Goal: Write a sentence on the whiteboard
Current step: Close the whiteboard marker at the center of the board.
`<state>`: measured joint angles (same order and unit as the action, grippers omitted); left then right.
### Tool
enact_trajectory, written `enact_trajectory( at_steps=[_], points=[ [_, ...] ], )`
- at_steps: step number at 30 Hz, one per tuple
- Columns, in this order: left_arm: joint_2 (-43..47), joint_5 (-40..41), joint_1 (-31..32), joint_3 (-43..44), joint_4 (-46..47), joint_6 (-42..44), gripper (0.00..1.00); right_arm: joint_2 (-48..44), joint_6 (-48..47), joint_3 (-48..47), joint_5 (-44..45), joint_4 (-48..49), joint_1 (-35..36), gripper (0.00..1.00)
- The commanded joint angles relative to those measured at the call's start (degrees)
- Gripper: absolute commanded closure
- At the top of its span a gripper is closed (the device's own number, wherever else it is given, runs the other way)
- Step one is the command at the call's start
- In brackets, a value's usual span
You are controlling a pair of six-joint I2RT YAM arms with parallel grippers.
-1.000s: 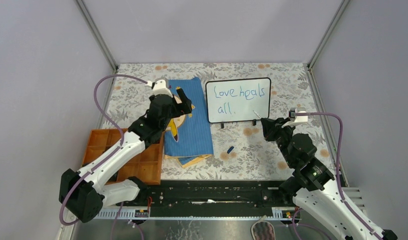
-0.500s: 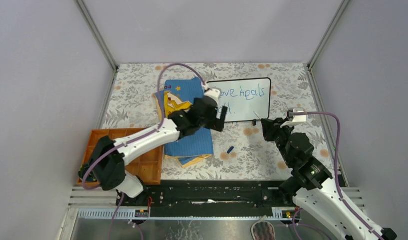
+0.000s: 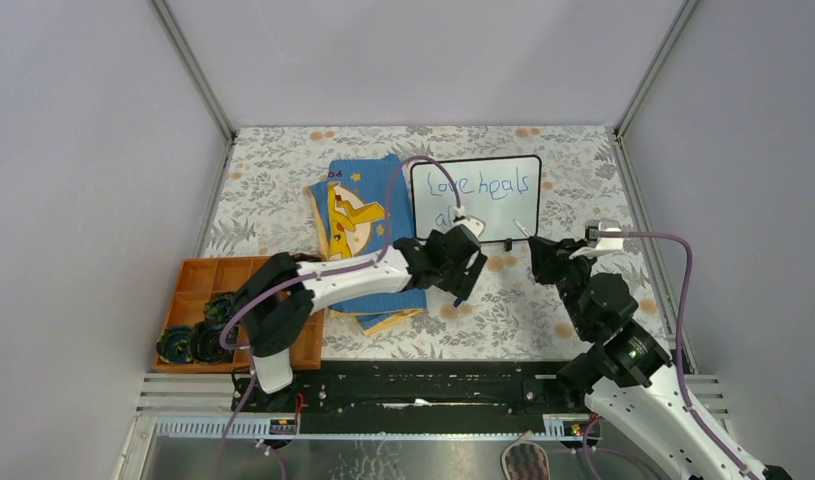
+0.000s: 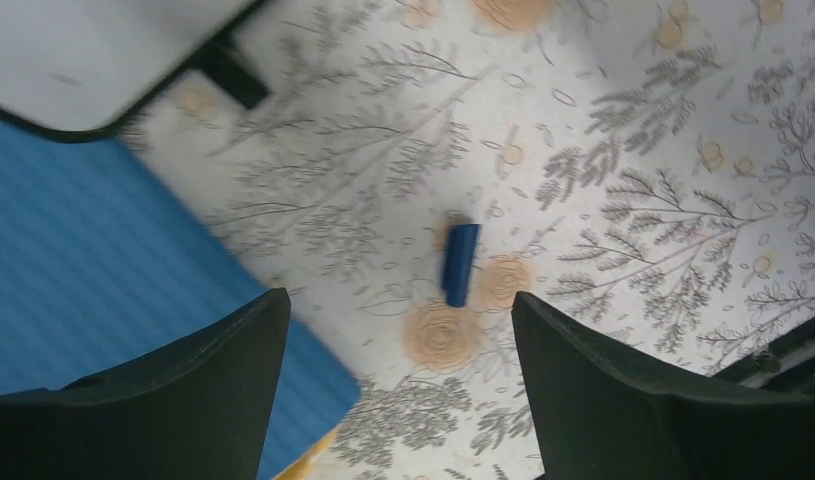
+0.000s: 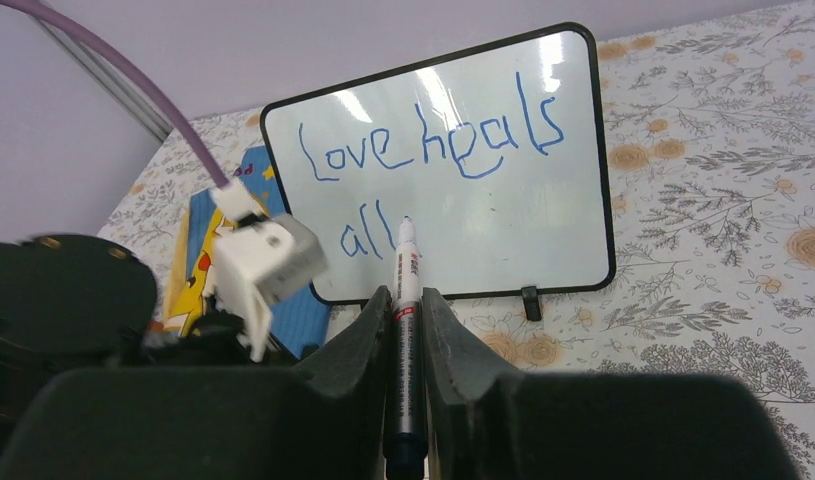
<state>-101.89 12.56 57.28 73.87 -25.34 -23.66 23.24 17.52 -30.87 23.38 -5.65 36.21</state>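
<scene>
The whiteboard [image 3: 483, 195] stands at the back of the table on small black feet. It also shows in the right wrist view [image 5: 483, 190] and as a corner in the left wrist view [image 4: 83, 50]. The sentence [image 5: 423, 160] reads "Love heals all" in blue, in two lines. My right gripper [image 5: 407, 300] is shut on a marker [image 5: 407, 330] whose uncapped tip points at the board. It sits in front of the board's right end [image 3: 539, 250]. My left gripper [image 4: 398, 330] is open and empty above a blue marker cap [image 4: 460, 263] on the table, in front of the board [image 3: 465, 280].
A blue cartoon-print cloth [image 3: 358, 215] lies left of the board, also in the left wrist view [image 4: 93, 270]. An orange compartment tray [image 3: 198, 285] sits at the near left with dark round parts in it. The floral tablecloth [image 3: 583, 170] covers the table.
My left arm has swung from the cloth rightward and nearer, across the board's front, and now hovers over the cap. The cloth is uncovered, showing its cartoon print. My right gripper has barely moved.
</scene>
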Motion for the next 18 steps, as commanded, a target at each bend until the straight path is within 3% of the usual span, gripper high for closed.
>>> enact_trajectory(
  at_steps=[1,9,18],
  points=[
    [-4.9,-5.0,1.7,3.3,-0.1,0.4,0.16,-1.8,-1.2,-1.8,2.2,0.6,-0.3,1.0],
    [-9.6,-10.1,2.2,4.8,0.0,1.4,0.4,-3.0,-1.3,-1.7,2.7,0.2,-0.3,1.0],
    [-12.3,-9.0,2.2,5.7,0.0,2.7,0.47,-3.2,-1.0,-1.5,2.5,0.3,-0.3,1.0]
  ],
)
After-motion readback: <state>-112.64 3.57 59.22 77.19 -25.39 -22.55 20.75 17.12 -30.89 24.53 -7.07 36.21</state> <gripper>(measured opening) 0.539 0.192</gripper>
